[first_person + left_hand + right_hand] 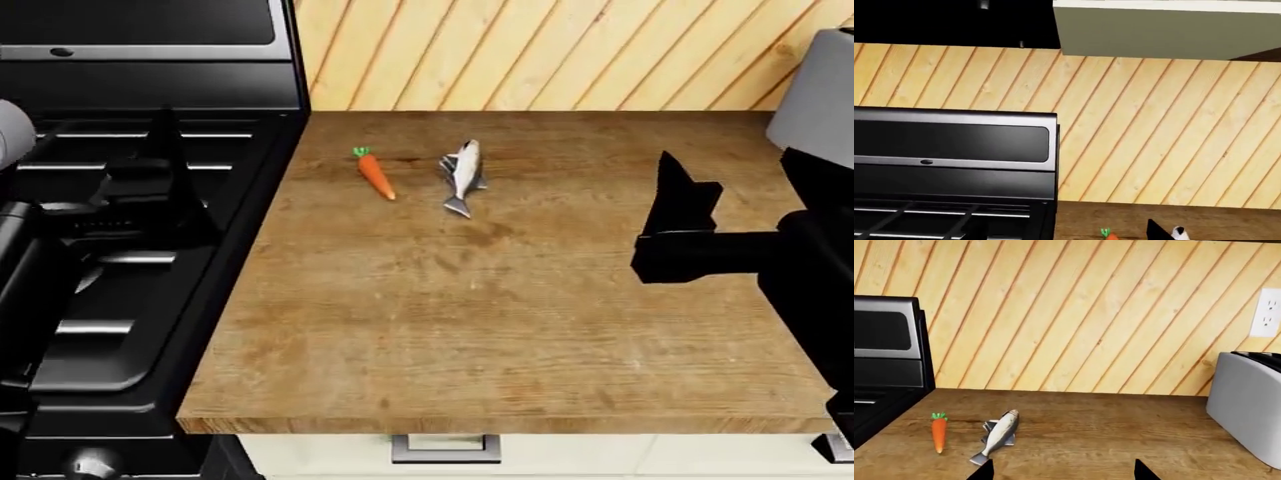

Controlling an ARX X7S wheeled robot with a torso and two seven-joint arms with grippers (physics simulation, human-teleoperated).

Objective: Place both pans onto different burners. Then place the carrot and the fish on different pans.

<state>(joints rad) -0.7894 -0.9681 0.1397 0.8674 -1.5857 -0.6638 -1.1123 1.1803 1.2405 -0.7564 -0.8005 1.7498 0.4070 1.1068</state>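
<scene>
Your right gripper [681, 215], fingers spread and empty, hovers over the wooden counter [507, 330] with the fish [462, 176] lying ahead and leftward, long axis running away from you, the carrot [375, 175] just beyond it toward the stove [147, 110].

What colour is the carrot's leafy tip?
Green, above an orange body; the carrot shows best in the right wrist view.
</scene>
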